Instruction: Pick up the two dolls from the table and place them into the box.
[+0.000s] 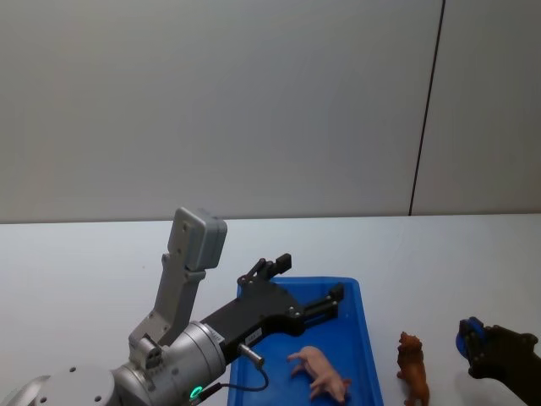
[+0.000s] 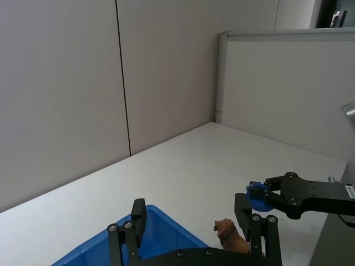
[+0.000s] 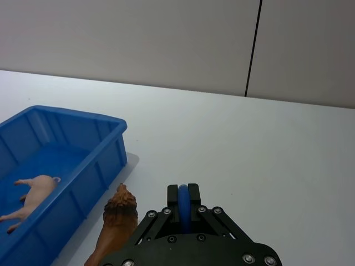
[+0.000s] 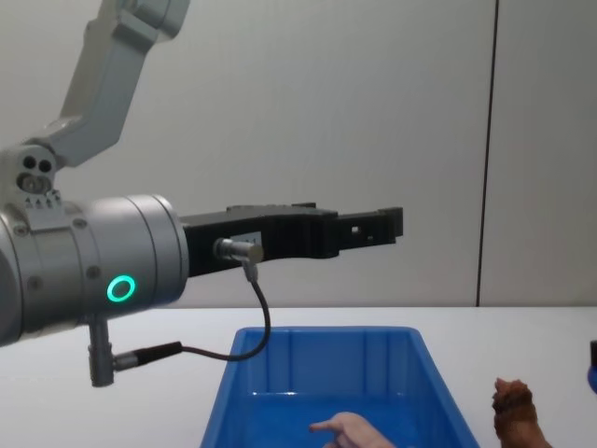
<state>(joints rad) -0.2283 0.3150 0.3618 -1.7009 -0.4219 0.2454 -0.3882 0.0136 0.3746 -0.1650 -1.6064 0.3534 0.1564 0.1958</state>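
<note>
Head view: the left gripper (image 1: 308,277) hangs over the blue box (image 1: 361,331), its jaws spread wide with nothing between them. The pink pig doll (image 1: 321,374) lies on the box floor, at five o'clock from that gripper. The shaggy brown doll (image 1: 412,368) stands upright on the white table (image 1: 84,254), just outside the box wall at three o'clock. Farther toward three o'clock, the right gripper (image 1: 470,338) is clamped tight on a small dark-blue round object (image 3: 183,202).

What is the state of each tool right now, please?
Left tool: open, empty, over the box.
Right tool: closed on a small round blue object.
</note>
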